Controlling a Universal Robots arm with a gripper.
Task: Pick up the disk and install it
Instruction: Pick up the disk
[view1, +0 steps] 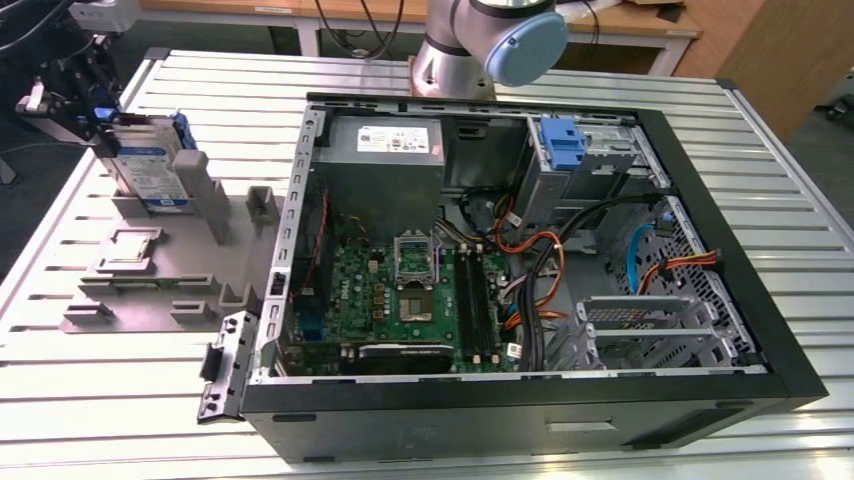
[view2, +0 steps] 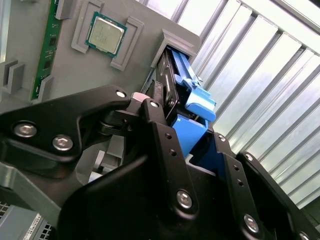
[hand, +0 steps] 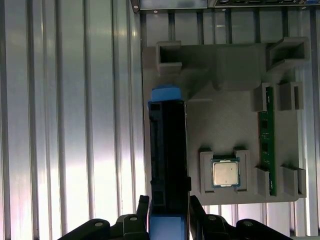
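Black fingers (hand: 144, 212) of our gripper (hand: 169, 202) squeeze the disk (hand: 167, 150) on both flat sides. We think it stands on its thin edge so the fingers can reach around it. It is right at the grey holder's (hand: 225, 75) edge. Its white-and-blue label (view1: 142, 165) has words too small for us to read.

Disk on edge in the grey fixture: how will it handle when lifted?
Probably rigid: the disk looks like a metal slab. Its blue bracket looks plastic, so likely slicker and more flexible. Standing on its narrow edge in the fixture, it may tip once freed.
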